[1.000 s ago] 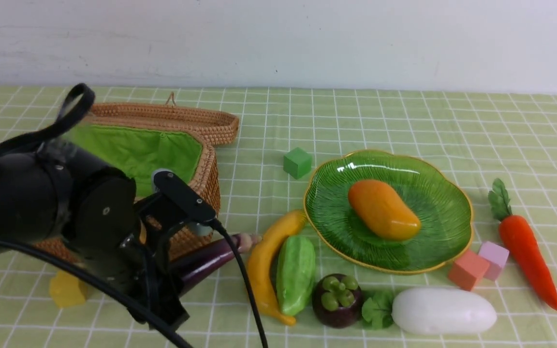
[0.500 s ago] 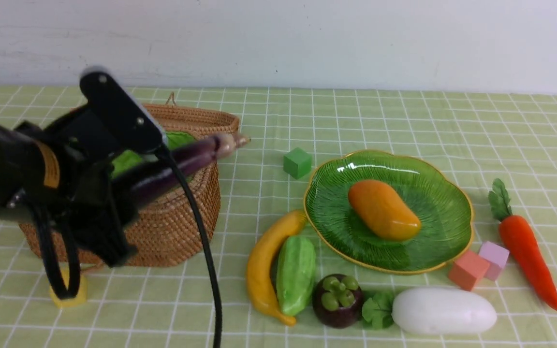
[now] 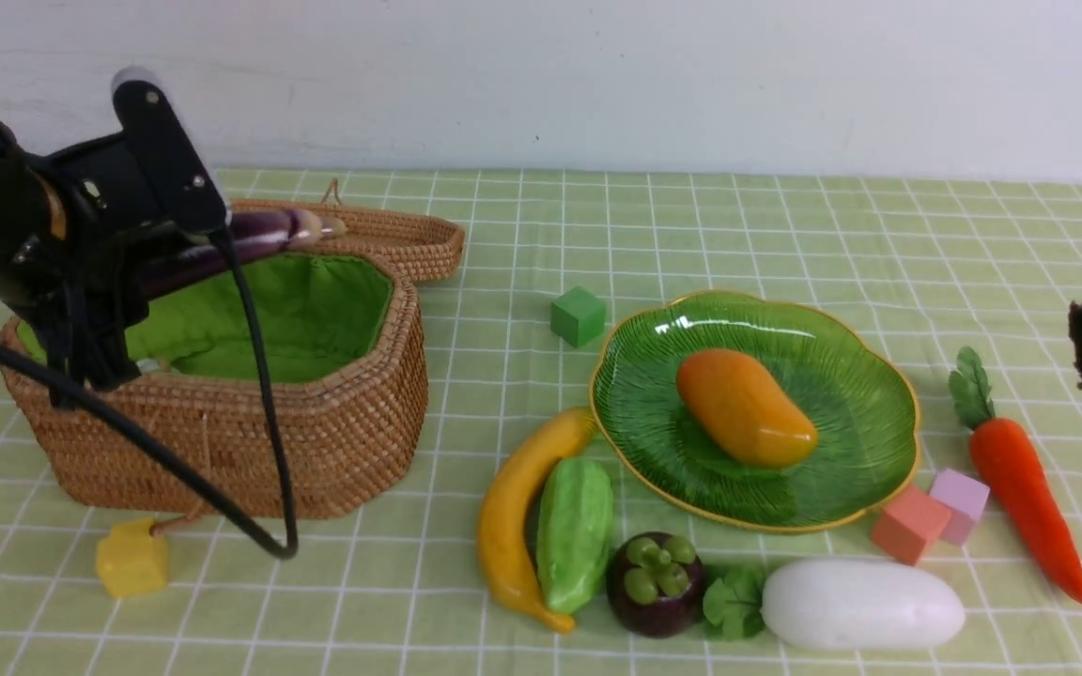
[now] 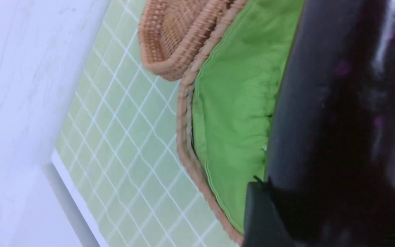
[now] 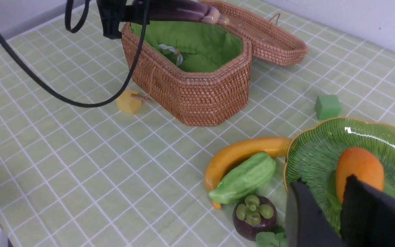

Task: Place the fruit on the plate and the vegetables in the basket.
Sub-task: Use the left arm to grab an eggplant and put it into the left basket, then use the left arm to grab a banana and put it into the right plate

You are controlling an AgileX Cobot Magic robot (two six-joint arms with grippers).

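Green-and-white checked cloth (image 3: pixel 691 235) covers the table up to a plain white wall (image 3: pixel 597 75). My left gripper (image 3: pixel 151 268) is clamped on the thick end of the eggplant (image 3: pixel 250 239) and holds it roughly level in the air. Its pale stem end points toward my right. The eggplant hangs above the open basket (image 3: pixel 316 441), near the far rim and clear of the green lining (image 3: pixel 316 310). Up close in the left wrist view, the glossy dark skin fills the right third of the picture, with the lining below it. The basket's woven lid (image 3: pixel 391 235) lies folded back on the cloth behind it.

A yellow cube (image 3: pixel 131 559) sits just in front of the basket and a green cube (image 3: pixel 579 315) sits between the basket and the plate (image 3: pixel 842 376). The mango (image 3: pixel 745 407) lies in the middle of the plate. The banana (image 3: pixel 513 507) curves along the plate's near left edge, its tip at the rim, and the gourd (image 3: pixel 574 530) lies against it. The mangosteen (image 3: pixel 656 584) is just beside the gourd, and the radish (image 3: pixel 865 604) lies next to it, its leaves toward the mangosteen. An orange-pink cube (image 3: pixel 909 524) and a lilac cube (image 3: pixel 961 502) touch each other near the plate's right edge. The carrot (image 3: pixel 1020 483) lies beyond them on the cloth.

My right gripper (image 5: pixel 323 183) hovers above the plate's side of the table, its jaws a little apart with nothing between them.
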